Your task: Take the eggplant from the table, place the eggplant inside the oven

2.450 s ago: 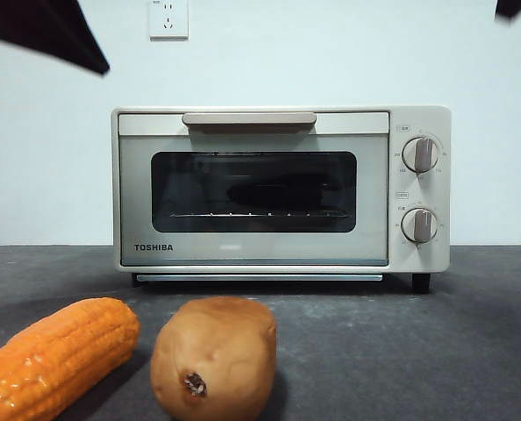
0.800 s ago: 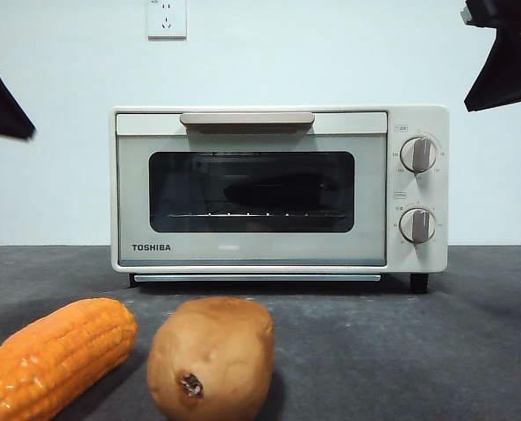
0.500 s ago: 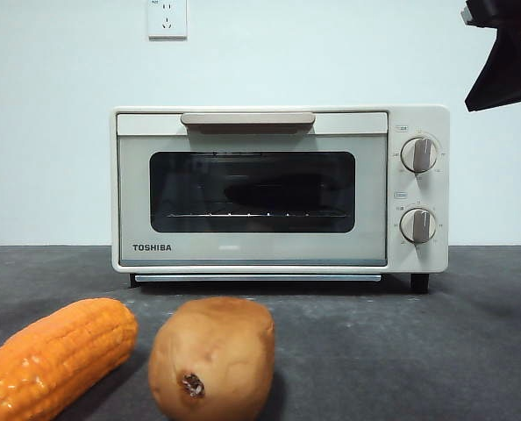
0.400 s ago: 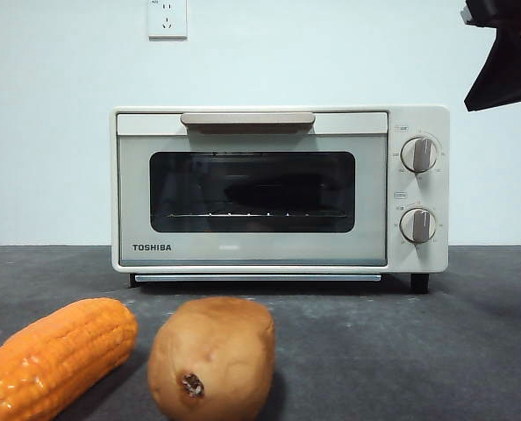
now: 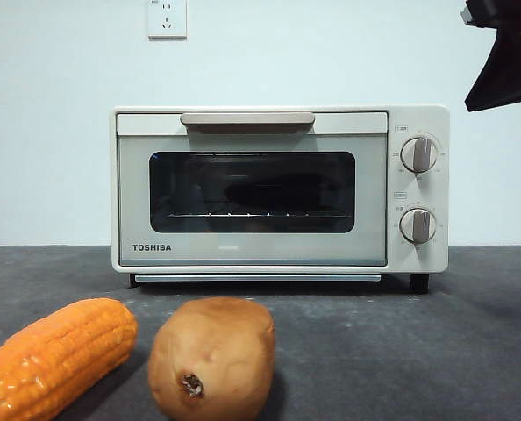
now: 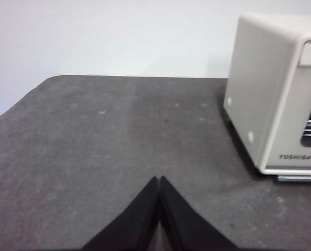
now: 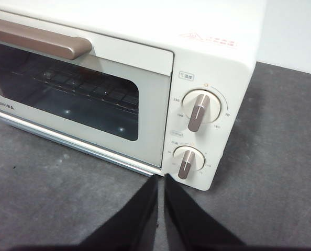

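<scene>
The cream oven (image 5: 252, 254) stands at the back of the dark grey table (image 5: 401, 351) with its door closed. Behind its glass lies a long dark shape (image 5: 282, 189); I cannot tell for sure that it is the eggplant. No eggplant lies on the table. My left gripper (image 6: 159, 180) is shut and empty, above bare table (image 6: 92, 146) to the side of the oven (image 6: 260, 104). My right gripper (image 7: 161, 178) is shut and empty, hovering in front of the oven's knobs (image 7: 197, 112). In the front view an arm shows only as a black tip (image 5: 506, 61) at the top right corner.
An orange corn cob (image 5: 54, 355) and a brown potato (image 5: 212, 355) lie side by side at the near left of the table. A wall socket (image 5: 167, 17) sits high on the white wall behind the oven.
The black arm tip at the front view's left edge has drawn out of view. The tip at the top right came lower, then stayed still. Oven, corn and potato have not moved.
</scene>
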